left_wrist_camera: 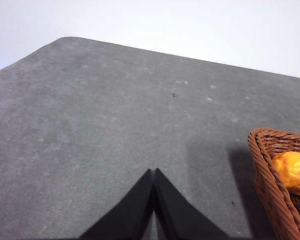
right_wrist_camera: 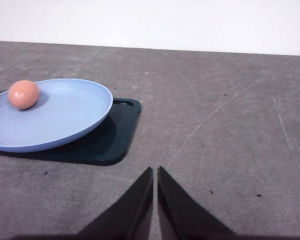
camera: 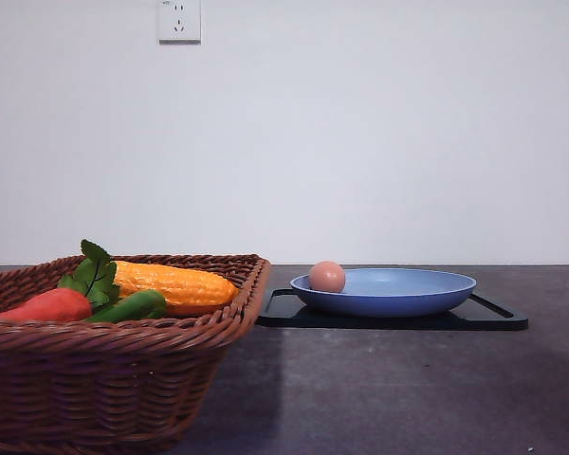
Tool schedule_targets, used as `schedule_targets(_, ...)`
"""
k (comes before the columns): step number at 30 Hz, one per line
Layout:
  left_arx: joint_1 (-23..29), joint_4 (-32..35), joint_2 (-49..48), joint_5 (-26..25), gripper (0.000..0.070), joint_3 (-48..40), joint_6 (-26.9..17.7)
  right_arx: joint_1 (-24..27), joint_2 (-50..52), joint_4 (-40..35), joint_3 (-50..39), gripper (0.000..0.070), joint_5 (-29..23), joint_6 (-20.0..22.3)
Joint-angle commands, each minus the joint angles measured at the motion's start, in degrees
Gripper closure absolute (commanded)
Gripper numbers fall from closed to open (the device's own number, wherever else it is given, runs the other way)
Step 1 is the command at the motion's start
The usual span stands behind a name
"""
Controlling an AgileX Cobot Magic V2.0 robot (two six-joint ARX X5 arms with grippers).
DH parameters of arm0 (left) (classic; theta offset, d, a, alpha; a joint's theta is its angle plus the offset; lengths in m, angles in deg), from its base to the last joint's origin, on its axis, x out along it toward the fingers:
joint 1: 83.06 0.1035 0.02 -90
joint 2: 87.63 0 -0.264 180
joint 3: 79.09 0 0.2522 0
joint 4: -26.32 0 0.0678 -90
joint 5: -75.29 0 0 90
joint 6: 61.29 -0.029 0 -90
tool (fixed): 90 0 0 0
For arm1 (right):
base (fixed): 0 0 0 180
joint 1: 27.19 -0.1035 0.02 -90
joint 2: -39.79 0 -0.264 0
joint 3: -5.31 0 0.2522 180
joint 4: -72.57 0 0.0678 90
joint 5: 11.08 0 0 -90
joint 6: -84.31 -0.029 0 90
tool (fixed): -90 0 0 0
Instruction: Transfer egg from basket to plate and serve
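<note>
The egg [right_wrist_camera: 23, 94] is already in the plate [right_wrist_camera: 65, 117], near its rim, so the serving step is judged to be in hand; the plate, or the tray [right_wrist_camera: 110, 142] under it, should be lifted flat and slowly so the egg is not rolled off. Both sets of fingers, left [left_wrist_camera: 154, 172] and right [right_wrist_camera: 155, 172], are pressed shut with nothing held, and the plate is seen ahead of the right fingers. In the basket [camera: 123, 365], off to one side of the left fingers, a carrot [camera: 47, 305], corn [camera: 175, 284] and something green [camera: 133, 305] are left.
</note>
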Motion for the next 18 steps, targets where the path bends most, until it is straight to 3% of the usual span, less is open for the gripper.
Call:
schedule_targets(1, 0.0, -0.2, 0.0, 0.0, 0.07, -1.6, 0.1, 0.0, 0.2, -0.3, -0.4, 0.07, 0.0, -1.0)
schedule_targets(18, 0.0, -0.2, 0.0, 0.0, 0.07, -1.6, 0.1, 0.0, 0.2, -0.3, -0.4, 0.07, 0.0, -1.0)
